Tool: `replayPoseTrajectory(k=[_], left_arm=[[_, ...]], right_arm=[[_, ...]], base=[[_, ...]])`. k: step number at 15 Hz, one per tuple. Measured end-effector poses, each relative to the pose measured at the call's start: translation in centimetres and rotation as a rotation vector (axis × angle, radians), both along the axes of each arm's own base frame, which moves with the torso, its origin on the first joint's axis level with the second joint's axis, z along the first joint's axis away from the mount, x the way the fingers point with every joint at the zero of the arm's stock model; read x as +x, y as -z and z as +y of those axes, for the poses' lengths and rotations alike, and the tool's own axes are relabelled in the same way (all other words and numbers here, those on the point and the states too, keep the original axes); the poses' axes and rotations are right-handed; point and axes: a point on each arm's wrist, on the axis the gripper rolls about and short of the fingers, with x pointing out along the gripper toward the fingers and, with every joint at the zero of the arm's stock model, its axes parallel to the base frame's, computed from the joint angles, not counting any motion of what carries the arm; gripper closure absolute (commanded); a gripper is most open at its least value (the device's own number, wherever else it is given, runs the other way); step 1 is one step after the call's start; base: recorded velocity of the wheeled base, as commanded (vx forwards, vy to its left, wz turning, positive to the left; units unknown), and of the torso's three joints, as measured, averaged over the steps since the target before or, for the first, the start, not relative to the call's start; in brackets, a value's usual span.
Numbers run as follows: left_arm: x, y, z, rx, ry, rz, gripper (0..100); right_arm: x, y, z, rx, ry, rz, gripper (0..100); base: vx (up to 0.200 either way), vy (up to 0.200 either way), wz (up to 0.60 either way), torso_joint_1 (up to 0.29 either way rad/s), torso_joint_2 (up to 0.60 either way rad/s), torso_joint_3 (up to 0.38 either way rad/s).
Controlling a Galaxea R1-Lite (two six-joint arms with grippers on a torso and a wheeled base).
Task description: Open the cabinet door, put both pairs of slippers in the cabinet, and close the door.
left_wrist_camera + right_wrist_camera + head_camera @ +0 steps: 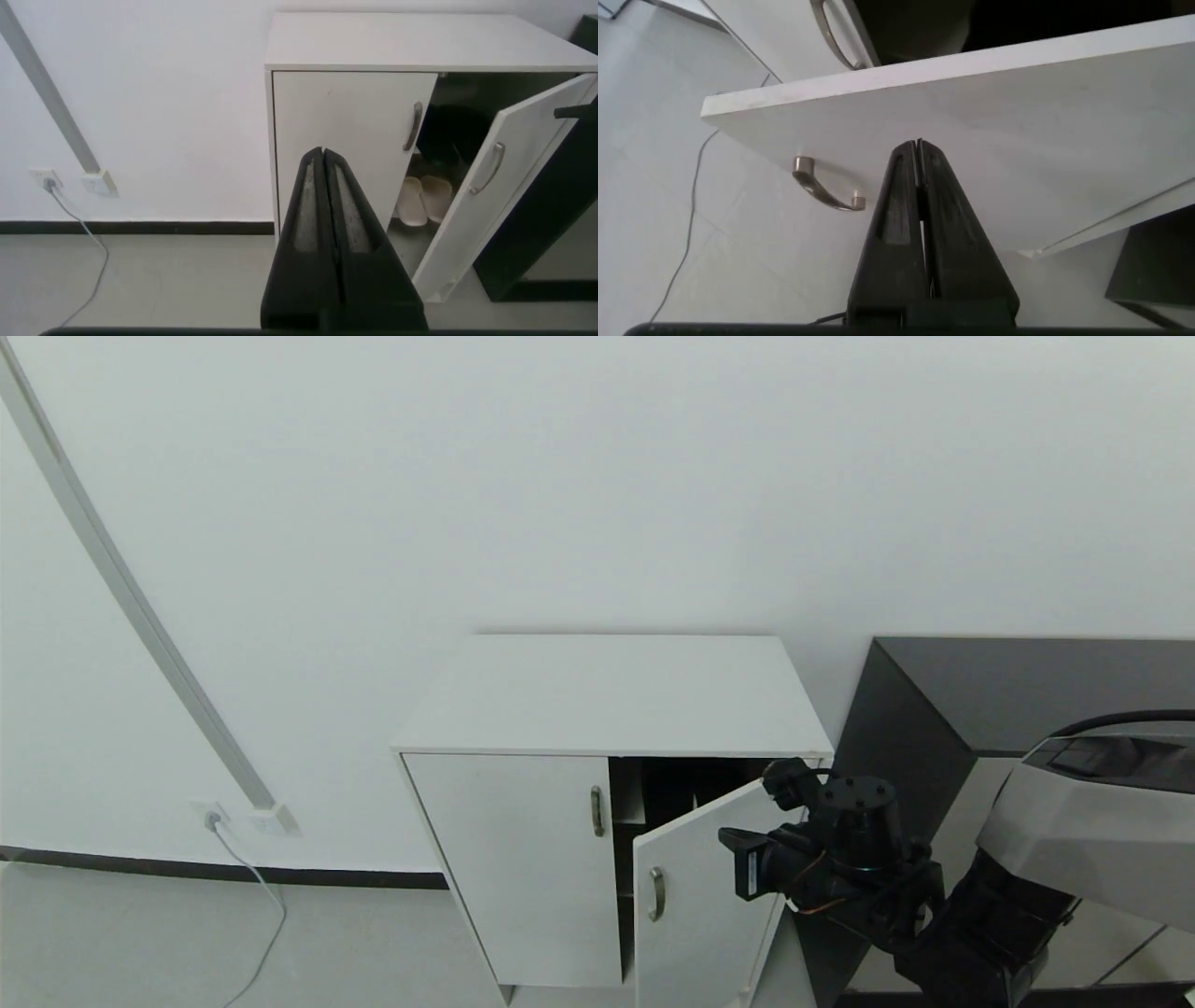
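White wall backs the cabinet [611,695] in the head view, its right door [700,896] ajar and the left one shut. Left wrist view: left claw [324,154] pressed together, a pale pair of slippers [422,198] inside the cabinet, seen through the opening. Right wrist view: right claw [920,147] together too, with its tips at the door's outer face, near the handle [828,184]

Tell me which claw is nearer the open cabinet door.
Right. The right claw is close at the outer face of the door, near its handle; the left claw hangs well back, facing the cabinet.
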Motion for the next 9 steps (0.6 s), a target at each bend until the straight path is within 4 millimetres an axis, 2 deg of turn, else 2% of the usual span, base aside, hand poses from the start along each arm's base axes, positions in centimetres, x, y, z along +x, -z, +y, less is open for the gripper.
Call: replayPoseTrajectory(k=[9], left_arm=[[0.0,0.0,0.0,0.000,0.000,0.000,100]], right_arm=[[1.8,0.2,1.0,0.019,0.010,-0.032,100]], base=[[0.000,0.000,0.00,0.000,0.00,0.000]])
